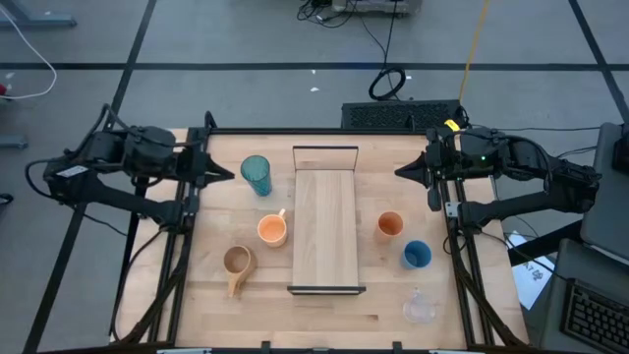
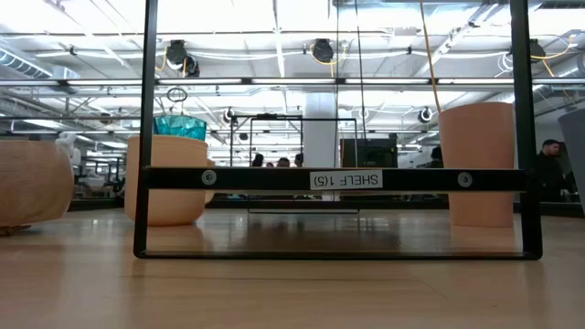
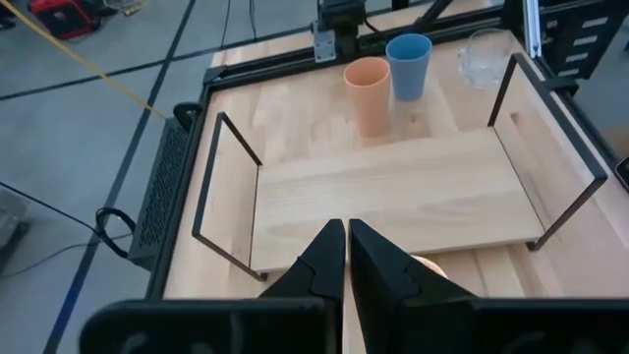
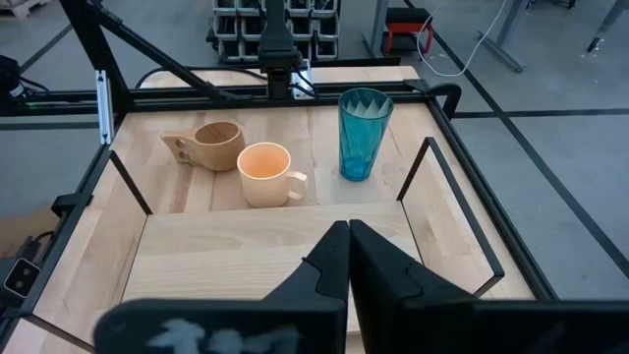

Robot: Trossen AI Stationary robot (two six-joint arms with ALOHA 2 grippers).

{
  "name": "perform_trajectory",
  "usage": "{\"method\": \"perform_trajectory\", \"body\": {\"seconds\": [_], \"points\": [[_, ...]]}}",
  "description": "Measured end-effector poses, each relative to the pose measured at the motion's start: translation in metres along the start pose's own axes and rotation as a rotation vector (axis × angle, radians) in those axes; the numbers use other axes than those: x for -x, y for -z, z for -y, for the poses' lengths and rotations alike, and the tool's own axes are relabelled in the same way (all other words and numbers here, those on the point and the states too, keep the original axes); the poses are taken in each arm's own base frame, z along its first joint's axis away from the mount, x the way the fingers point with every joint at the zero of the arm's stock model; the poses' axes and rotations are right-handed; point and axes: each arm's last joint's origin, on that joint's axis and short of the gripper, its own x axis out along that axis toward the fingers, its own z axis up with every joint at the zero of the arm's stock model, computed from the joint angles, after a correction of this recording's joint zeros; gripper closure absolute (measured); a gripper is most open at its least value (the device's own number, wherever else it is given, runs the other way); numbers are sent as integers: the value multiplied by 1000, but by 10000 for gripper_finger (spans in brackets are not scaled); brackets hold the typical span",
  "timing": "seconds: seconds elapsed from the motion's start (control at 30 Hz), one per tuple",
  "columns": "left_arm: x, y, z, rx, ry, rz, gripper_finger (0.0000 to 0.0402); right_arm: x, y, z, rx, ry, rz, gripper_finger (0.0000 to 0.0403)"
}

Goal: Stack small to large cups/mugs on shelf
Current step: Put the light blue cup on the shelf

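1. Wood first: the counter (image 1: 206, 305) carries the long pale shelf (image 1: 324, 231) down its middle, dark rails at both short ends and nothing standing on its board yet.
2. Left pincer (image 1: 228, 174) waits at the counter's left edge, fingers together and holding nothing. Right pincer (image 1: 401, 170) mirrors it at the right edge, also pressed shut and empty.
3. Teal tumbler (image 1: 257, 175), the tallest vessel, stands just beside the left pincer, between it and the shelf's far end.
4. Orange mug (image 1: 272, 229) with its pale handle sits against the shelf's left side. The tan handled mug (image 1: 237, 264) lies a little farther out, well away from the left pincer.
5. Orange cup (image 1: 389, 226) and blue cup (image 1: 417, 255) stand right of the shelf, near each other. Both sit toward the near end, apart from the right pincer.
6. Tiny clear glass (image 1: 421, 307) is at the counter's near right corner, farthest from either pincer.
7. Risks, as I judge them: the clear glass is hard to see and could slip or be crushed in a grip. The tall tumbler could tip if nudged by the left pincer as it opens. A cup swung low could clip a rail. Nesting in the wrong size order would jam the stack.
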Motion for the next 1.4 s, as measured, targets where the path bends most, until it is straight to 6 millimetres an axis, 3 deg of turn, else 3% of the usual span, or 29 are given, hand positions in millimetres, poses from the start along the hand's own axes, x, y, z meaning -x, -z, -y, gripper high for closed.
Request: {"method": "perform_trajectory", "body": {"seconds": [0.6, 0.93, 1.13, 1.4], "points": [[0, 1, 11, -1, 46, -24, 380, 0, 0, 0, 26, 0, 0, 403], [-26, -5, 18, 2, 34, -106, 380, -1, 1, 0, 35, 0, -1, 403], [-43, -8, 24, -30, 55, -152, 380, -16, 15, 0, 35, 0, -39, 403], [-49, -8, 25, -31, 58, -173, 380, -50, 44, -1, 17, -1, -54, 403]]}}
